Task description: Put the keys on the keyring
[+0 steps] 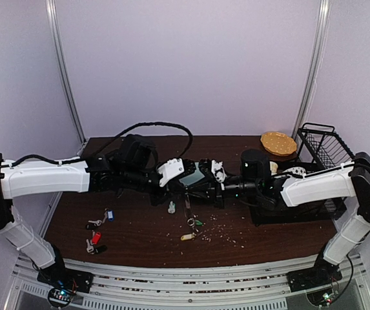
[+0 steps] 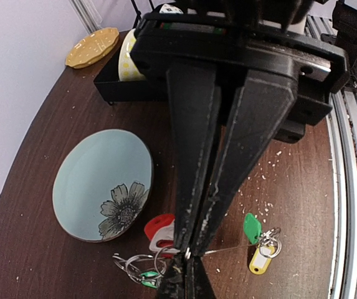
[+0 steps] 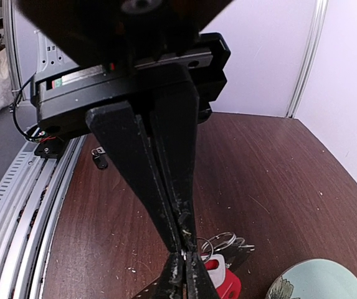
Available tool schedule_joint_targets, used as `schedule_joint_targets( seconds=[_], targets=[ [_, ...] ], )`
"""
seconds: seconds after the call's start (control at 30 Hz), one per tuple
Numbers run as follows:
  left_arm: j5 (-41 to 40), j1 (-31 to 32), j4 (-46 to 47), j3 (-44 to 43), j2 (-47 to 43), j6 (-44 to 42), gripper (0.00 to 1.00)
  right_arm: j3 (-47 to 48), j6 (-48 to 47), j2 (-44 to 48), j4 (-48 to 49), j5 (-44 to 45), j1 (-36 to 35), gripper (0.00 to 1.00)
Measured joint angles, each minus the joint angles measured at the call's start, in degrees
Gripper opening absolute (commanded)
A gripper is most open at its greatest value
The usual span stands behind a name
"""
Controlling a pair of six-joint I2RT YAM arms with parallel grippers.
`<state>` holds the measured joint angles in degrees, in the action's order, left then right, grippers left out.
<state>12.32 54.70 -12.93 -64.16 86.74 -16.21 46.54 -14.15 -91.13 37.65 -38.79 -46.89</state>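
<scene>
Beside the flowered plate, your left fingers pinch the keyring, right fingers shut tip-to-tip against them; the red-tagged key likely needs threading next.

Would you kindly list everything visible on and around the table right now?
table: one, dark brown, under everything
flowered plate: one, pale green, table middle
dotted plate: one, yellow, back right
basket: one, black wire, right edge
tray: one, black, beside basket
cup: one, yellow-dotted, in tray
keys: several, red, green, yellow, blue tags, front and middle
crumbs: many, pale, scattered front
keyring: one, grey wire, held over table middle
left gripper: one, black, shut on keyring
right gripper: one, black, shut, meeting left gripper's tips
</scene>
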Motion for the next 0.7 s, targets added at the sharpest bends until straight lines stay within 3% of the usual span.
schedule_joint_targets(
  seconds=[0.17, 0.27, 0.33, 0.7],
  targets=[
    [-0.17, -0.04, -0.87, -0.02, 0.0, -0.02, 0.0, 0.13, -0.72, -0.22, -0.85, 0.35, -0.35, 0.0],
    [-0.15, -0.04, -0.9, -0.02, 0.0, -0.02, 0.2, 0.46, -0.9, -0.09, -1.81, 0.42, -0.37, 0.0],
    [-0.39, -0.04, -0.31, 0.11, -0.13, -0.04, 0.26, 0.57, -0.74, 0.17, -2.6, 0.42, -0.35, 0.0],
    [3.74, -2.1, 7.78, 6.08, -4.83, 0.5, 0.21, -2.95, 5.35, 1.88, 1.16, -1.77, 1.05, 0.0]
  ],
)
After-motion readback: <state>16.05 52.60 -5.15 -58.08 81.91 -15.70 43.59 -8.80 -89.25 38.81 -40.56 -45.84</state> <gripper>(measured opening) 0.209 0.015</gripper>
